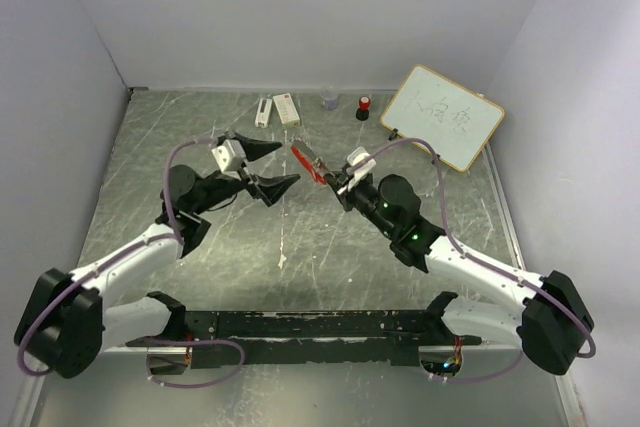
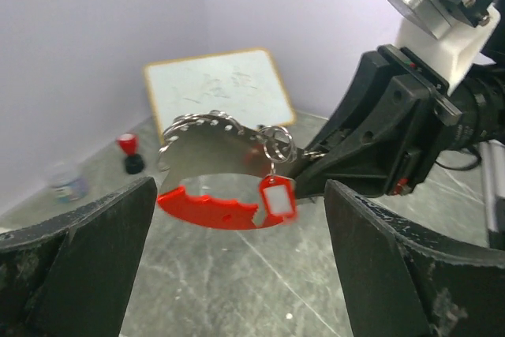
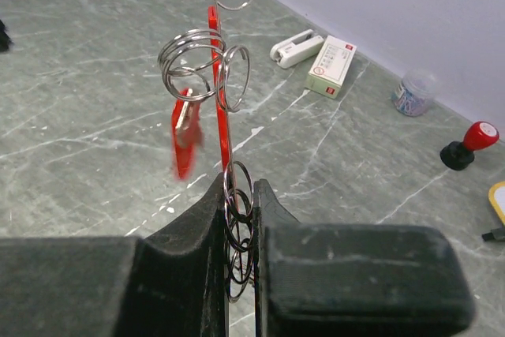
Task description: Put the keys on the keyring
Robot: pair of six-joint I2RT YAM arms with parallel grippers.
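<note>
The keyring hangs in the air between the two arms: silver rings, a curved grey piece and a red oblong fob. A red tag with a white label dangles from its rings; the key on it is too blurred to make out. My right gripper is shut on a cluster of rings at one end of the keyring. The fob stands edge-on above it. My left gripper is wide open and faces the keyring without touching it. The black fingers frame the view with nothing between them.
Along the back wall lie a white stapler, a small box, a clear jar of clips and a red-capped black stamp. A small whiteboard leans at the back right. Walls close in three sides.
</note>
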